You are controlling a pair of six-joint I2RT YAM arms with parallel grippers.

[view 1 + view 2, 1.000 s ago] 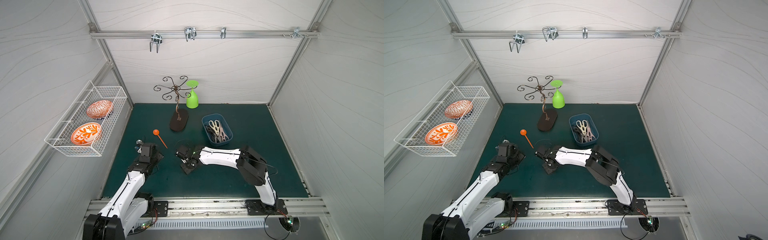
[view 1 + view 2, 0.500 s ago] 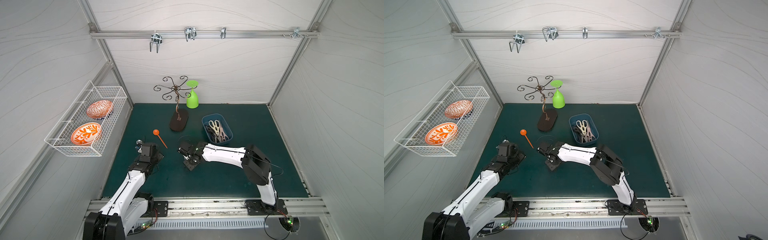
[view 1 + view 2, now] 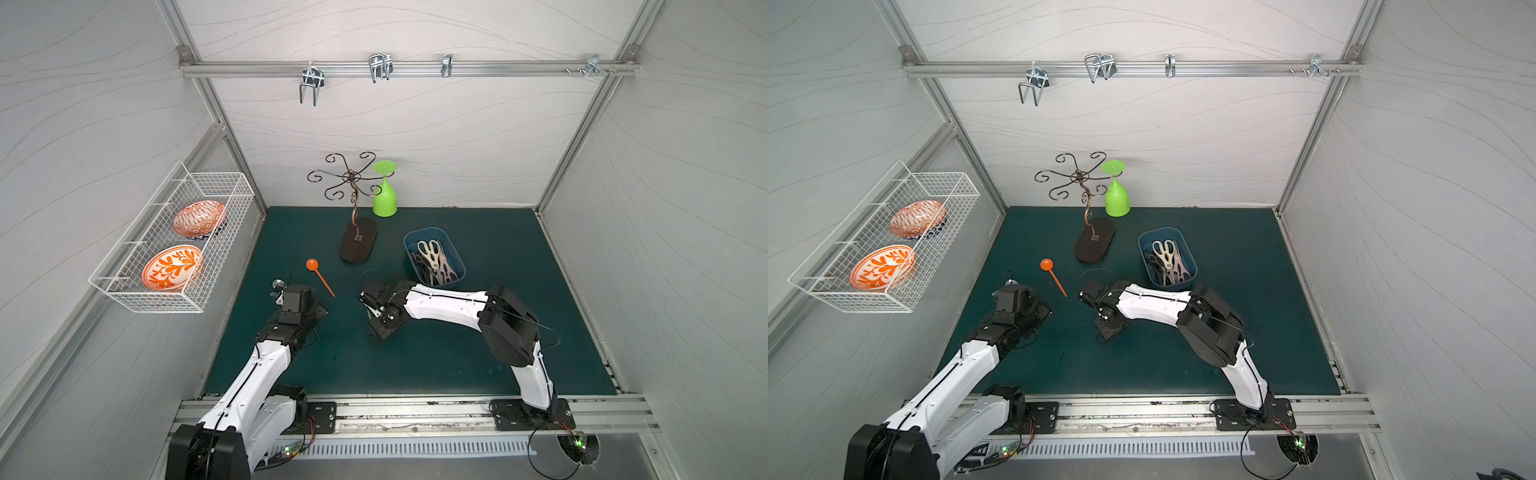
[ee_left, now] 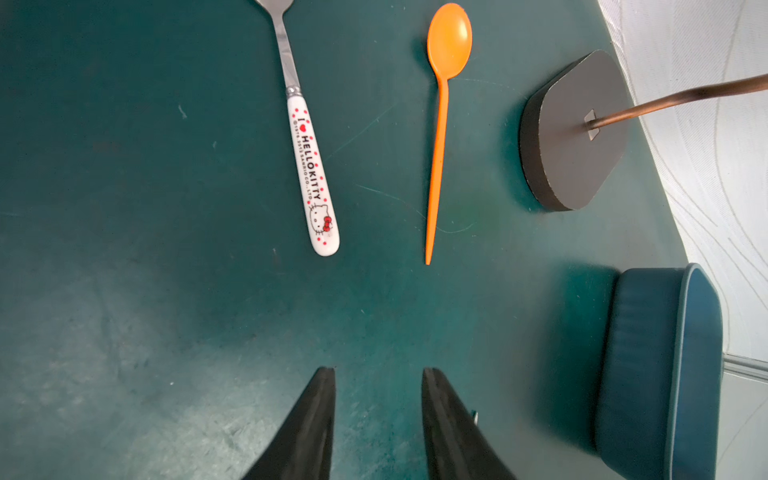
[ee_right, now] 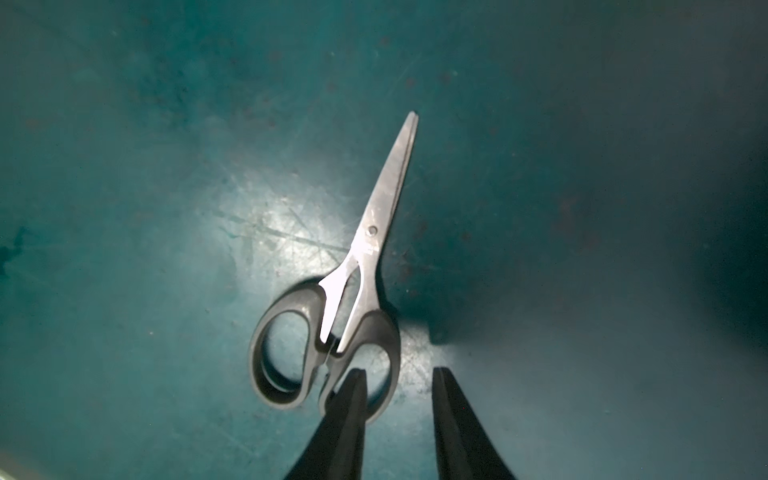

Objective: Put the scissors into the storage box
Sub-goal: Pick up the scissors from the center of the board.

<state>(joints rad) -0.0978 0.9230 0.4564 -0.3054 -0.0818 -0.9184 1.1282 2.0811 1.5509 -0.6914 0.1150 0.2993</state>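
While our right gripper (image 5: 398,374) straddles a handle loop of the black scissors (image 5: 370,245) flat on the mat (image 5: 166,166), fingers (image 5: 345,415) apart, unclamped, our left gripper (image 4: 378,372) hangs empty, spread; next we need a pinch, lift, carry to the box (image 3: 424,231)

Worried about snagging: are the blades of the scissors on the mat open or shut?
Shut. In the right wrist view the scissors lie flat with both blades pressed together into one tip, no gap.
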